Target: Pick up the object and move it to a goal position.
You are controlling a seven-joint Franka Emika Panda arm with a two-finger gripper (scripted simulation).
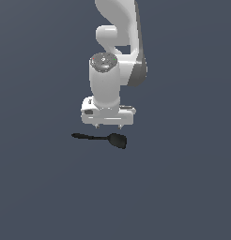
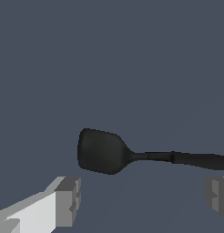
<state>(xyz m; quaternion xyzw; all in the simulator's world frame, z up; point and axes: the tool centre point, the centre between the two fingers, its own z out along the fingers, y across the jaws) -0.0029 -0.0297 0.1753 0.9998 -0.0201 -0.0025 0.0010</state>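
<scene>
A slim black spatula [image 1: 102, 138] lies flat on the grey floor, its thin handle pointing to the exterior view's left and its wide blade [image 1: 118, 140] to the right. My gripper [image 1: 109, 126] hangs just above and slightly behind it, fingers pointing down, open and empty. In the wrist view the spatula [image 2: 145, 154] lies beyond the two spread grey fingertips [image 2: 68, 200], not between them; the handle's tip runs out of the picture.
The white arm [image 1: 115, 61] rises behind the gripper. A plain dark grey floor [image 1: 183, 187] surrounds the spatula. No goal marker shows.
</scene>
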